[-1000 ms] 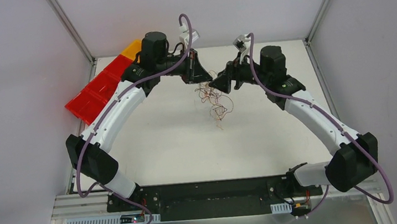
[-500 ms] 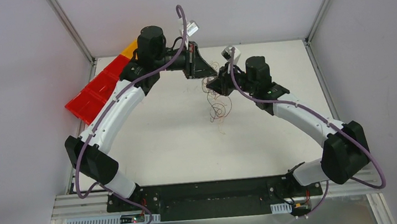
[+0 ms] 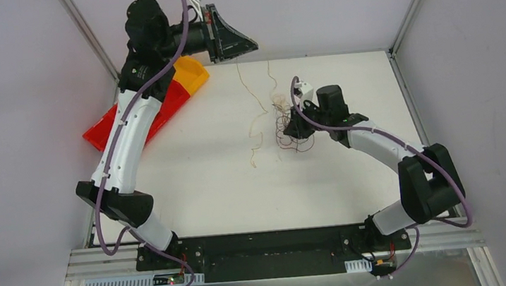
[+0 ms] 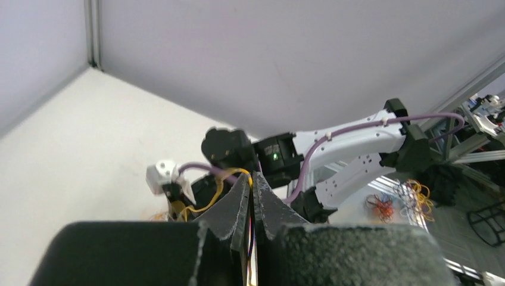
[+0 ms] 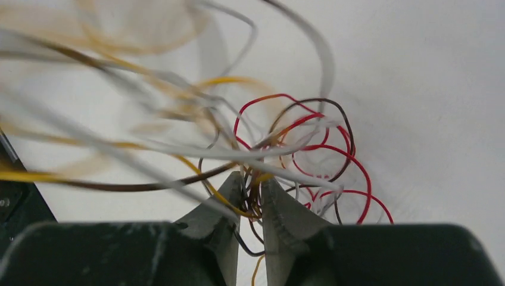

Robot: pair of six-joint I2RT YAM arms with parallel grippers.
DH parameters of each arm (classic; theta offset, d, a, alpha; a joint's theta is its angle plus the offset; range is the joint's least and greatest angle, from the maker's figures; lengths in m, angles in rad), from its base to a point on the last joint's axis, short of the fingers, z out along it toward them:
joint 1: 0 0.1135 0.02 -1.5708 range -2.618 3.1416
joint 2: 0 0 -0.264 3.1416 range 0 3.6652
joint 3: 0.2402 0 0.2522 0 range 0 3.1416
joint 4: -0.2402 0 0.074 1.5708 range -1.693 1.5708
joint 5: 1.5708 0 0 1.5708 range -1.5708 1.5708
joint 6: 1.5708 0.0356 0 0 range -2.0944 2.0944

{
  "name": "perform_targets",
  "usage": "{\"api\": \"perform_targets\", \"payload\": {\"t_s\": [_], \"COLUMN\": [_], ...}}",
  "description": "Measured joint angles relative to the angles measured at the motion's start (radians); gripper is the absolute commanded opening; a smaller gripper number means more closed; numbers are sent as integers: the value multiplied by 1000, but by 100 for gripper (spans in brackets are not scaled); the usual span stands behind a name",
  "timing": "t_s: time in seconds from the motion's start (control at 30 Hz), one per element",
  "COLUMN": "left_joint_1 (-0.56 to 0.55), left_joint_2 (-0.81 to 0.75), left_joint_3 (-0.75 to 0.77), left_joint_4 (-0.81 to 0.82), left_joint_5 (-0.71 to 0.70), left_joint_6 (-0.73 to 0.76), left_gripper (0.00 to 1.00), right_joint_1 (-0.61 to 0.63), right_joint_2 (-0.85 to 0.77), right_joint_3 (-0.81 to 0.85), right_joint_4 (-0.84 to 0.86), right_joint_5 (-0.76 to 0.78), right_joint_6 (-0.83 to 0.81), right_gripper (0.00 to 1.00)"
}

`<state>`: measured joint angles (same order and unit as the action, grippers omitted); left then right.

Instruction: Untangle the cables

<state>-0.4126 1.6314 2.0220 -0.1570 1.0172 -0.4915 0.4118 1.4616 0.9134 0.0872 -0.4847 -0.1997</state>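
Tangle of thin, curly red, yellow, white and dark cables [image 3: 284, 127]: on the white worktop [image 3: 198, 191], right of centre in the overhead frame.
Right tool [image 5: 251, 189]: down on the tangle, fingers nearly together, pinching a bunch of its wires.
Pale yellow strands [image 3: 252, 154]: strung from beside the tangle toward the top of the frame.
Left tool [image 4: 251, 189]: high at the upper left, clamped shut on thin strands.
Red plastic bins [image 3: 104, 134]: left edge.

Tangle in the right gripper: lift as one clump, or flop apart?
Probably floppy: the yellow strand pinched in the left gripper hangs in loose curls. Likely light, being so thin. The tangle clamped by the right gripper may drag as one clump; its loops interlock.
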Motion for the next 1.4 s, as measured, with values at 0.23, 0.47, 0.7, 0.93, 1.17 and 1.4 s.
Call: {"api": "perform_targets", "payload": {"t_s": [0.23, 0.47, 0.7, 0.93, 1.17, 1.4], "left_joint_1": [94, 145, 220, 380, 542, 639], "left_joint_2": [58, 48, 20, 27, 116, 329], "left_joint_3": [207, 261, 146, 16, -15, 161], "left_joint_4": [147, 176, -39, -203, -251, -253], "left_joint_5": [-9, -47, -218, -357, -462, -531], "left_joint_6": [-112, -115, 32, 130, 245, 346], "left_gripper": [0, 0, 0, 0, 0, 0], "right_joint_1": [-48, -75, -75, -76, -76, -77], "right_joint_2": [132, 238, 224, 192, 161, 145], "right_joint_3": [43, 150, 244, 267, 267, 272], "right_joint_4": [-249, -457, -580, -658, -690, -704], "right_joint_5": [-3, -19, -48, -60, -58, -54], "right_joint_6": [-42, -56, -83, -109, -125, -131], "right_gripper": [23, 52, 61, 80, 99, 99]}}
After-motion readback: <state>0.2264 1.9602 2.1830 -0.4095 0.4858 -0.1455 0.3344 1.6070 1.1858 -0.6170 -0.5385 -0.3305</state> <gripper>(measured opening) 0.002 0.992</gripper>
